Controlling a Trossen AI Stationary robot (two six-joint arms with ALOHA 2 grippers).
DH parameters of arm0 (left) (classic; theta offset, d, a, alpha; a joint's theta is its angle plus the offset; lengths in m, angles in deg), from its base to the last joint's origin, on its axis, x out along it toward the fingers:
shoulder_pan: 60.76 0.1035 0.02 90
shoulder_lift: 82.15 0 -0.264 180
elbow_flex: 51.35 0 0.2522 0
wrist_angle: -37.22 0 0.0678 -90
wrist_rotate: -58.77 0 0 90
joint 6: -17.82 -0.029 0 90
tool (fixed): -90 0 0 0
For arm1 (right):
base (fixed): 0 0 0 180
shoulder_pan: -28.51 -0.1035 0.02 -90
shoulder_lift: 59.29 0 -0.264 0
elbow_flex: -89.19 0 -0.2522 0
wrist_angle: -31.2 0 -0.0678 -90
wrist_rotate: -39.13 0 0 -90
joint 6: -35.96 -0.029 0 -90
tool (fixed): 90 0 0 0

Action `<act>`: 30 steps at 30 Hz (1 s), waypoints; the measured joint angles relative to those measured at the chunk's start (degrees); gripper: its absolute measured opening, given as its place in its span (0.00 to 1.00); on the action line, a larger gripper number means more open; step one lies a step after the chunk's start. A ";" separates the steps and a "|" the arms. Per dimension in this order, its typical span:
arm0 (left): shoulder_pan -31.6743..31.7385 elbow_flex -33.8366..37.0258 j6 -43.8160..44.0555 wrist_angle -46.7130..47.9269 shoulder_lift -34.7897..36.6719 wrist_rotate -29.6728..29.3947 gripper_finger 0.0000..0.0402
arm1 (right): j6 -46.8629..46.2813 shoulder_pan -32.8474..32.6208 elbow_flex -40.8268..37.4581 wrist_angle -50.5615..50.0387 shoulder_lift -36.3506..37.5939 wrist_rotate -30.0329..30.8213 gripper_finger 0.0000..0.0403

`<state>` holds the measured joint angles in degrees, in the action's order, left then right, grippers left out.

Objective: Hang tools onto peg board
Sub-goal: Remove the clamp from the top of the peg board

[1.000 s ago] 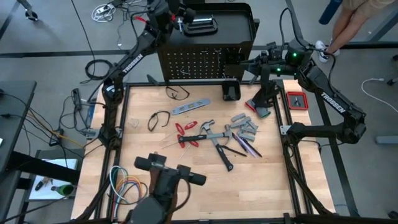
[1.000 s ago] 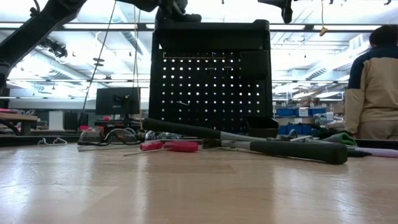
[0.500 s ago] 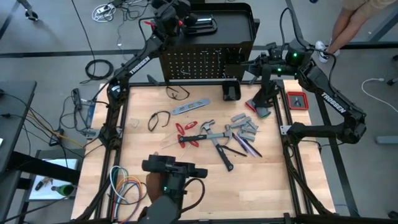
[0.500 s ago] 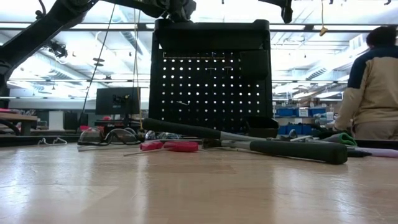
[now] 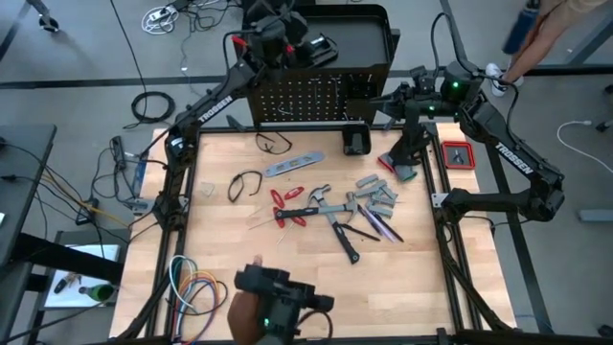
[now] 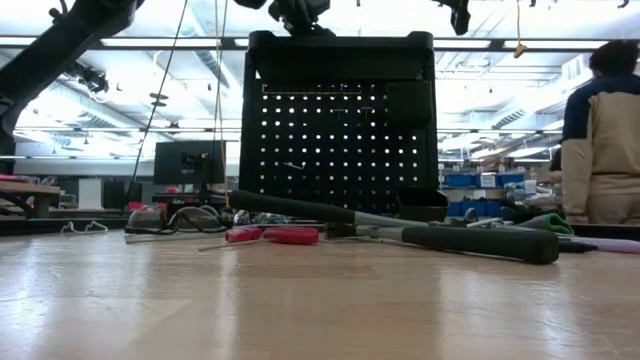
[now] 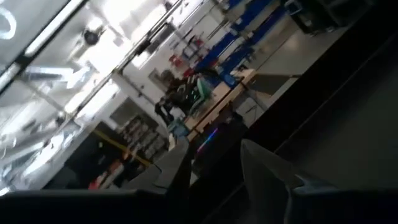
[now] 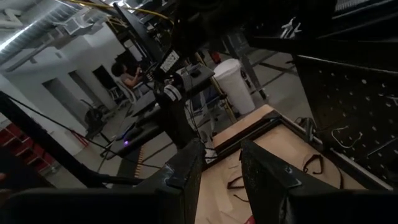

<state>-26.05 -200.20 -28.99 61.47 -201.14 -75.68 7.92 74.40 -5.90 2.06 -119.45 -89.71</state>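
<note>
I've got the left claw (image 5: 287,43) over the black perforated peg board's (image 5: 306,96) tray top; can't tell its grip. Right claw (image 8: 219,165) half-open, empty, beside the board.

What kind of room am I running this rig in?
Probably a robotics lab or workshop: open ceiling with strip lights, a monitor on a bench behind the peg board, and a person working at another bench.
</note>
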 joint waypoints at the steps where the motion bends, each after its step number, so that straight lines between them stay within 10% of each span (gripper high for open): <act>1: -0.20 0.04 0.58 -0.10 0.15 -0.92 0.35 | 0.32 0.00 0.00 -0.10 0.00 -0.01 0.29; 30: 4.38 0.59 5.20 -17.68 -0.62 -15.96 0.31 | 1.02 -0.37 0.00 0.88 -0.13 1.35 0.29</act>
<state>-21.67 -199.62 -23.79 43.78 -201.77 -91.65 8.95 74.03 -5.90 2.94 -119.58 -88.36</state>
